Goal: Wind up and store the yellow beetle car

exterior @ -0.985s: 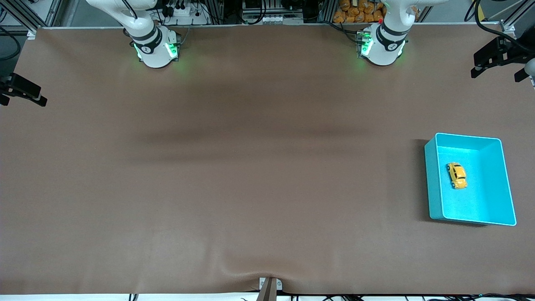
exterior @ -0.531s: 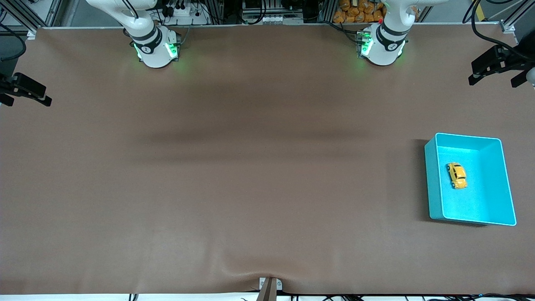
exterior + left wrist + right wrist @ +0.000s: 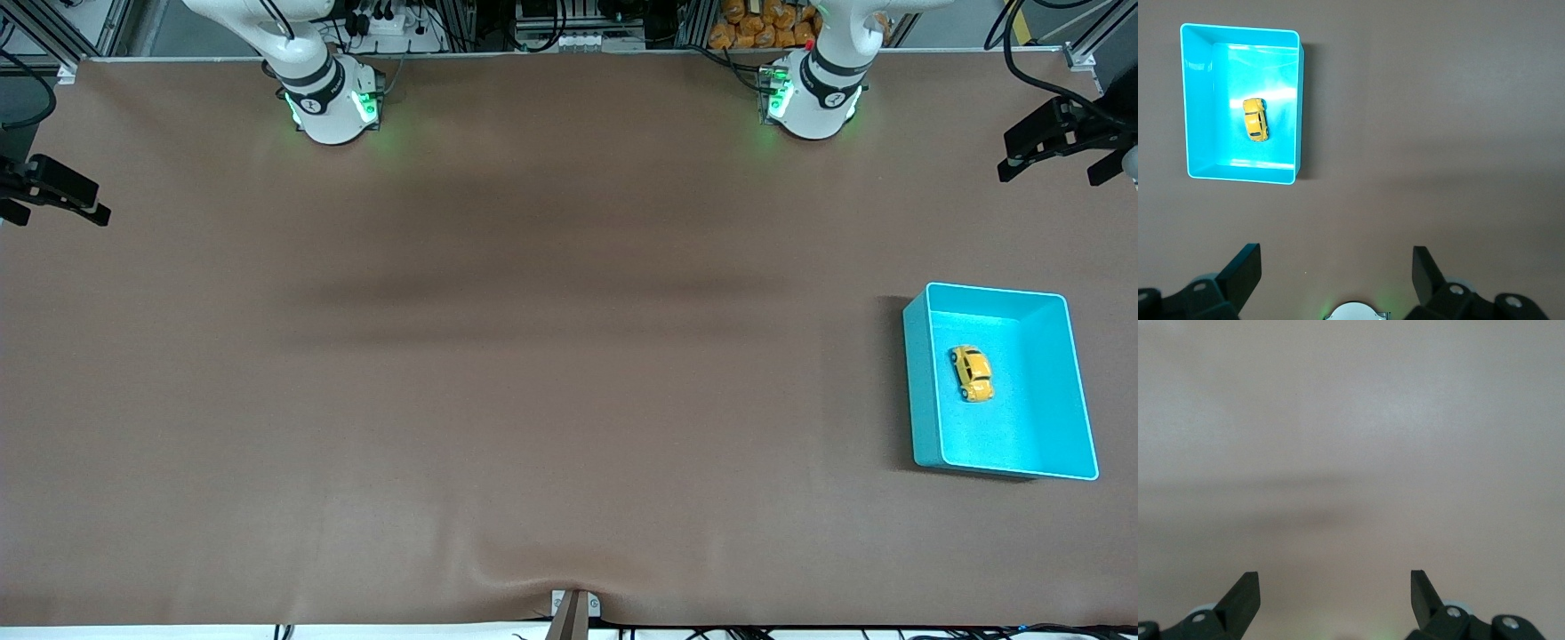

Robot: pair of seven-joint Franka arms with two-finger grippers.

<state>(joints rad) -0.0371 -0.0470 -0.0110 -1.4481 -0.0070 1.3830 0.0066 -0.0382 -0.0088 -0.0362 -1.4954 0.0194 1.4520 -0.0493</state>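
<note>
Lying on the floor of the open rectangular turquoise plastic bin point(image 3: 1000, 462), toward the left arm's end of the brown table point(image 3: 498, 373): the tiny orange-yellow beetle-shaped toy car point(image 3: 972, 373), upright on its wheels, nearer the bin wall that faces the table's middle, touching no wall. Sitting exactly where it was a second ago, bin likewise.

Hanging high over the table edge at its own end, well apart from the bin: the left gripper point(image 3: 1337, 270), fingers spread wide, holding nothing, shifted only slightly since a second ago.

Waiting over bare table at the other end: the right gripper point(image 3: 1335, 587), fingers equally wide apart, empty, having edged slightly inward.
</note>
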